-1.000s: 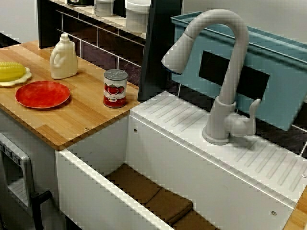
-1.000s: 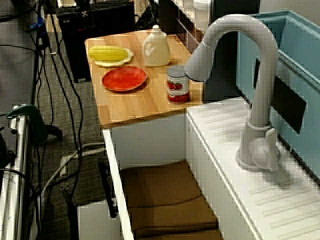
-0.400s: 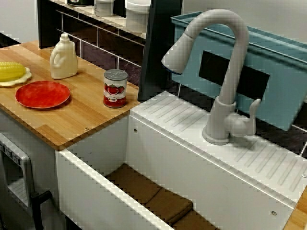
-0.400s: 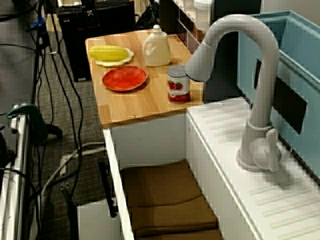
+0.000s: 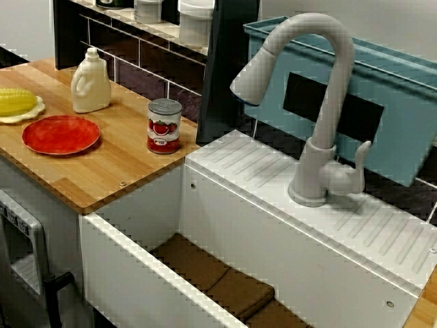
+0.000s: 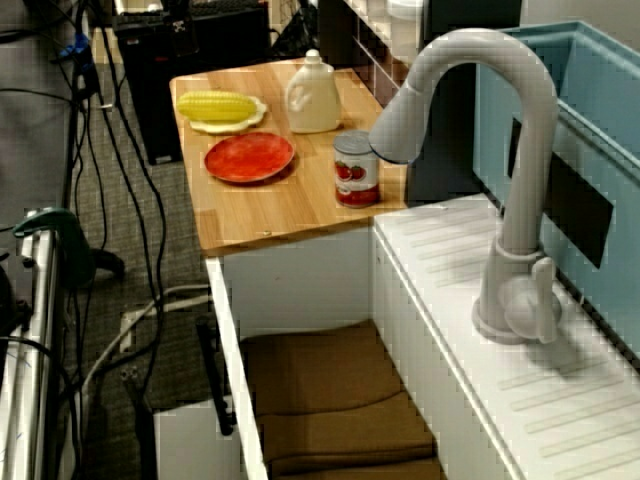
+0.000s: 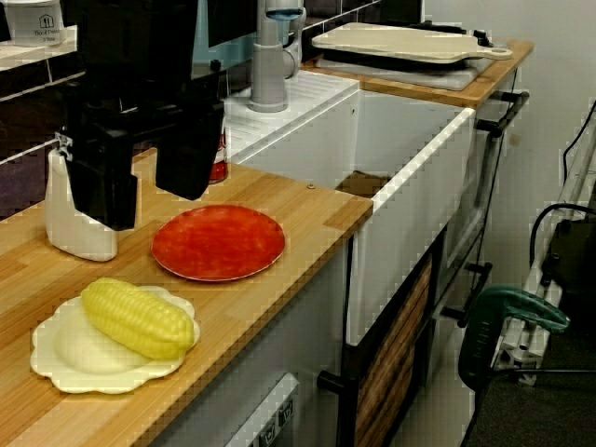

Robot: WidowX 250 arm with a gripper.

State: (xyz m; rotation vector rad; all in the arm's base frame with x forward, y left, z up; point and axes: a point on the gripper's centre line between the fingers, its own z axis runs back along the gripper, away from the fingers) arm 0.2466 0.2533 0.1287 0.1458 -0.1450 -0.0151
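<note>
In the view from the counter's end, my gripper [image 7: 142,205] hangs open over the wooden counter [image 7: 307,200], its two black fingers [image 7: 186,154] apart with nothing between them. One finger partly covers a white bottle [image 7: 79,228]; the other covers most of a tomato can [image 7: 219,166]. A red plate [image 7: 219,242] lies just below and in front of the fingertips. An ear of corn [image 7: 138,318] rests on a cream plate nearer the camera. In the view over the sink, the can [image 5: 164,126], bottle [image 5: 90,82] and red plate [image 5: 60,134] stand untouched.
A white sink [image 5: 136,266] with brown cloths [image 5: 225,280] in it adjoins the counter. A grey faucet [image 5: 321,102] rises from the ribbed back ledge, with a blue bin [image 5: 396,116] behind. A cutting board [image 7: 400,42] lies beyond the sink. Cables hang left of the counter [image 6: 110,150].
</note>
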